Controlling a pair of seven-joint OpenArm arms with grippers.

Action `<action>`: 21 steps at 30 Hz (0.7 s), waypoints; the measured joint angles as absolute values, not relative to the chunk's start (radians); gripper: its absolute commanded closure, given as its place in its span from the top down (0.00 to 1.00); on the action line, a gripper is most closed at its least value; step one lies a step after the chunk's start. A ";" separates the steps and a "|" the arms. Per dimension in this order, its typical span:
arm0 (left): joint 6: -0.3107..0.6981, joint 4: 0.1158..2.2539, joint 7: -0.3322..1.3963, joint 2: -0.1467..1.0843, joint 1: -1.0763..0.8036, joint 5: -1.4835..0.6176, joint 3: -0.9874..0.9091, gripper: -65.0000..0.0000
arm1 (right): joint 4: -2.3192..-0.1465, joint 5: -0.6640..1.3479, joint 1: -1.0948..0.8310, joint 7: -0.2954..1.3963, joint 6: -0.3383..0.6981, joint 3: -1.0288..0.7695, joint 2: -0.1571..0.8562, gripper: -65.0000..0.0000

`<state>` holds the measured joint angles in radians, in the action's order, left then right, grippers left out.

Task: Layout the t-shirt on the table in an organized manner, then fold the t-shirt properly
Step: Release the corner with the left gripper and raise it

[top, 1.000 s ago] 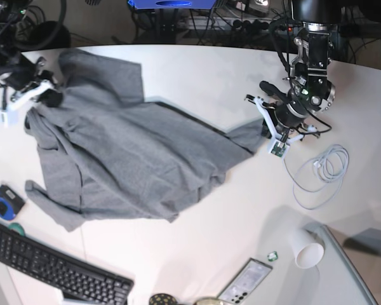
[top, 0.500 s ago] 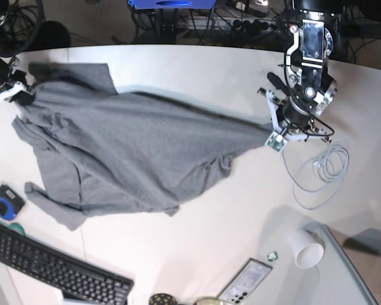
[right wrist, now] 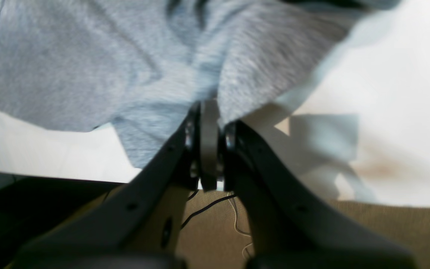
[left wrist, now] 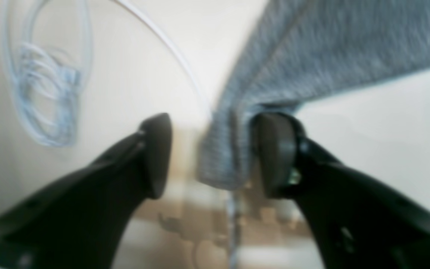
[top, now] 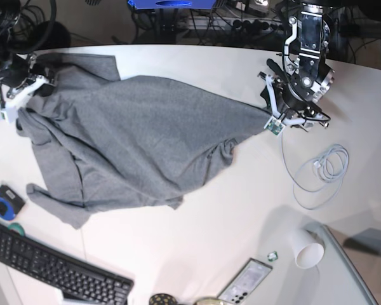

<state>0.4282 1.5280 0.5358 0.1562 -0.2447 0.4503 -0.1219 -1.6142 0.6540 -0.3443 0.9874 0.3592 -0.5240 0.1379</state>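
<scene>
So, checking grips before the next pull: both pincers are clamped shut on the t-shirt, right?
Not quite. The left pincer stands open, the t-shirt corner loose against one finger, as the left wrist view shows. The right pincer is clamped shut on the cloth.

We have pulled the t-shirt point(top: 140, 133) wider since a second ago: its right corner, then already held out at the right, now reaches up toward the upper right. Our left gripper point(left wrist: 211, 153) was clamped on that corner; its jaws now stand apart.
</scene>
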 measured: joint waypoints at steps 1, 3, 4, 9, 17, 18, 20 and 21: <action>0.430 1.529 0.535 0.155 -0.248 0.428 -0.124 0.63 | -1.614 0.654 -0.343 0.987 0.359 -0.523 0.137 0.01; 0.435 1.550 0.550 0.157 -0.252 0.322 -0.131 0.63 | -1.614 0.654 -0.344 0.986 0.359 -0.524 0.138 0.01; 0.434 1.580 0.548 0.161 -0.260 0.257 -0.137 0.63 | -1.614 0.654 -0.344 0.985 0.359 -0.523 0.139 0.01; 0.416 1.781 0.769 0.181 -0.315 -0.169 -0.276 0.63 | -1.614 0.653 -0.348 0.987 0.359 -0.524 0.142 0.01; 0.419 1.591 0.830 0.181 -0.387 -0.767 -0.404 0.63 | -1.614 0.653 -0.348 0.985 0.359 -0.524 0.146 0.01; 0.418 1.555 0.835 0.179 -0.388 -0.784 -0.401 0.63 | -1.614 0.653 -0.348 0.986 0.359 -0.523 0.147 0.01; 0.420 1.497 0.826 0.151 -0.380 -0.814 -0.401 0.63 | -1.614 0.653 -0.348 0.987 0.359 -0.523 0.161 0.01; 0.419 1.474 0.811 0.131 -0.375 -0.817 -0.406 0.63 | -1.614 0.652 -0.348 0.984 0.359 -0.524 0.168 0.01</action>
<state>0.4194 1.4742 0.8108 0.1310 -0.3752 -0.8173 -0.4061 -1.6142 0.6521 -0.3477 0.9844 0.3592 -0.5236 0.1677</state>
